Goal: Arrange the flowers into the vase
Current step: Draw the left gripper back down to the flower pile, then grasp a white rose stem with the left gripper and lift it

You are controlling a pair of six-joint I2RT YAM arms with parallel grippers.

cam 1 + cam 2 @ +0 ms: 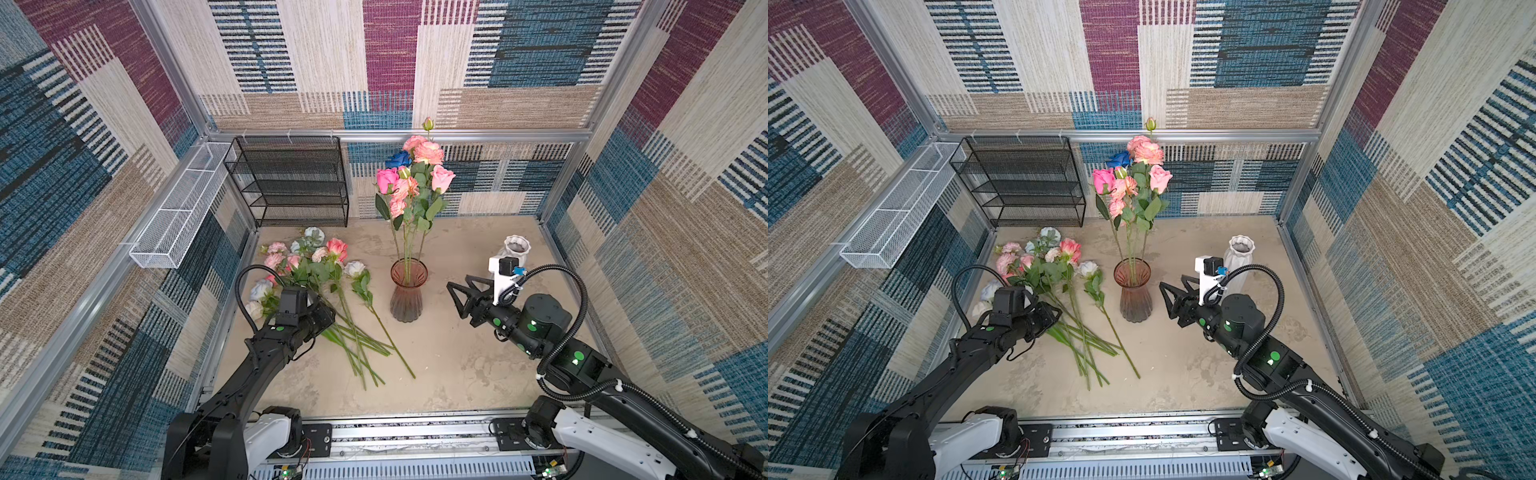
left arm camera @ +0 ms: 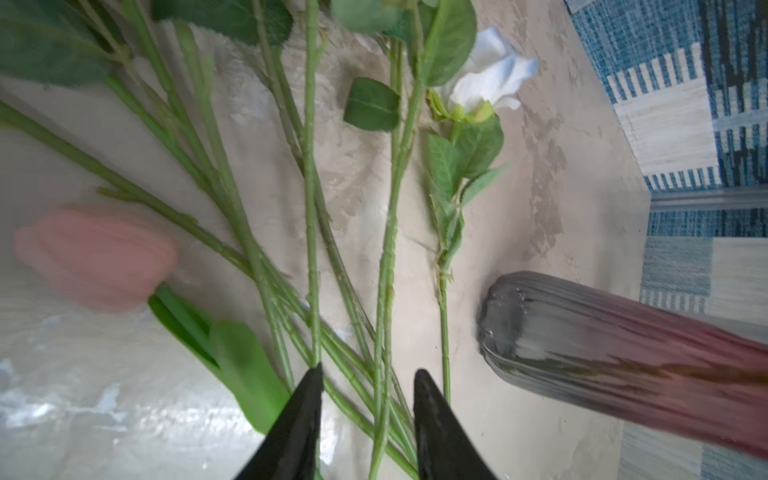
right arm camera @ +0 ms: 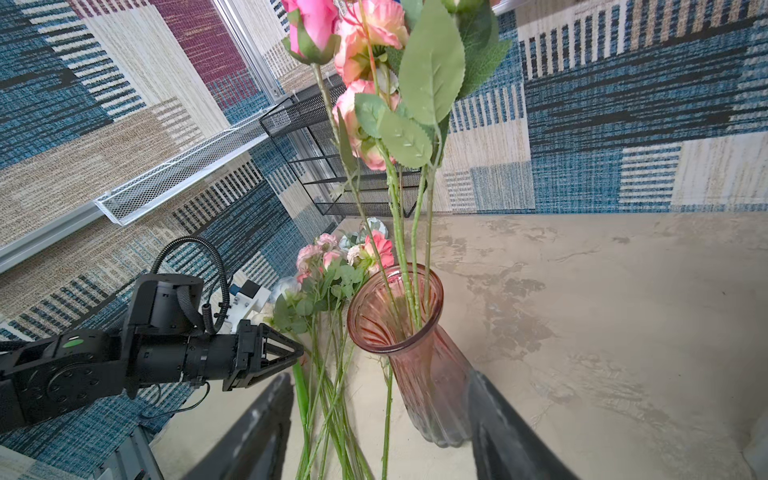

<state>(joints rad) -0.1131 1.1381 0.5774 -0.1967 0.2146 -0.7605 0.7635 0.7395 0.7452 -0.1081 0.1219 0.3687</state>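
A ribbed pink glass vase [image 1: 408,295] [image 1: 1134,295] stands mid-table and holds several upright flowers [image 1: 415,178] [image 1: 1133,183] in pink, peach and one dark blue. More flowers [image 1: 316,266] [image 1: 1050,266] lie loose on the table to its left, stems fanned toward the front. My left gripper [image 2: 368,370] [image 1: 1057,316] is low over those stems. Its jaws stand apart with several green stems between them, and the fingers [image 2: 307,399] touch none that I can see. My right gripper [image 1: 455,300] [image 3: 378,374] hovers open just right of the vase [image 3: 419,374], holding nothing.
A white ribbed vase [image 1: 516,249] stands behind the right wrist. A black mesh rack [image 1: 291,183] sits against the back wall, and a white mesh basket [image 1: 178,216] hangs on the left wall. Patterned walls enclose the table on three sides.
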